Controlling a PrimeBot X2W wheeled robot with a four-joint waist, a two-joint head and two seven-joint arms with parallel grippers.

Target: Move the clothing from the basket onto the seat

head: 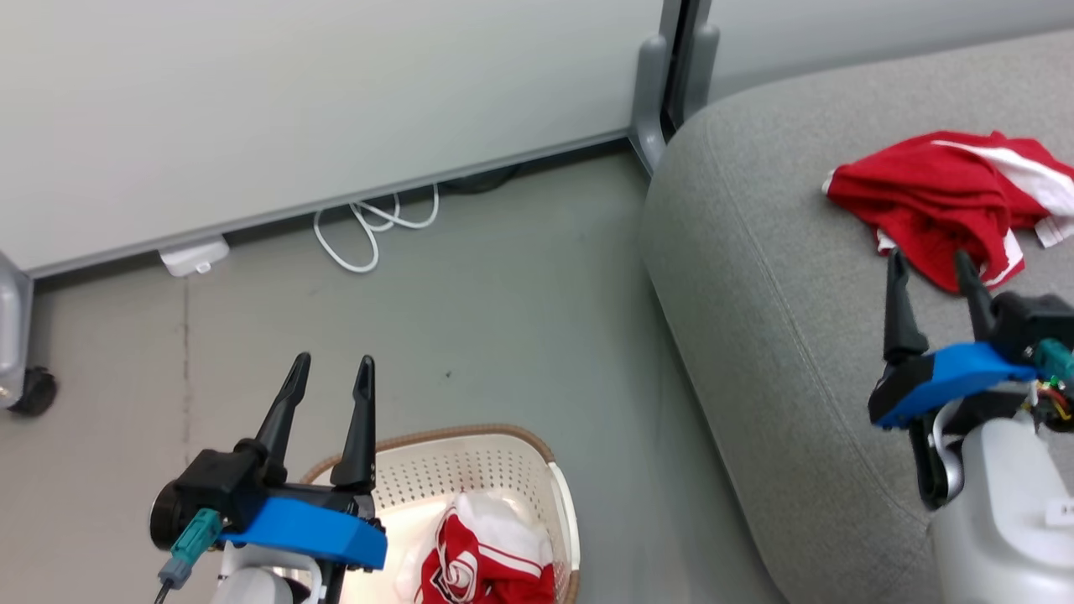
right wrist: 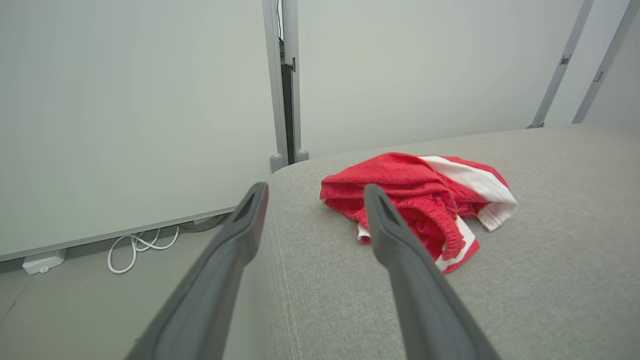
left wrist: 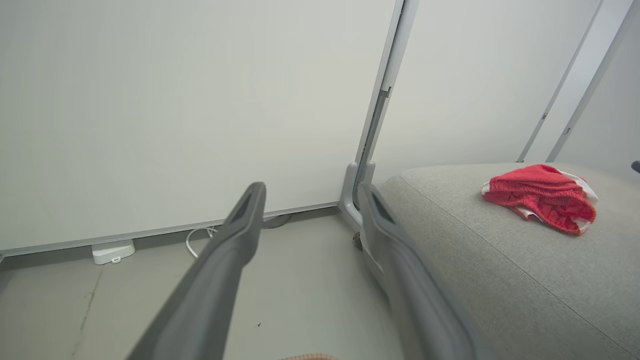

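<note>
the grey floor (head: 520, 335) is flat and smooth. a white basket (head: 470, 434) with a brown rim sits on it, low in the head view. in the basket lies a bunched red cloth (head: 478, 562) with white parts and a dark badge. by the wall a white cord (head: 369, 235) lies in loops on the floor. a small white box (head: 195, 256) lies near it. a dark wheel (head: 33, 393) stands on the floor at the far left. the big grey seat (head: 755, 352) is to the right of the basket, not touching it. on the seat lies a crumpled red cloth (head: 931, 197) with a white stripe, away from the seat's edge.
</note>
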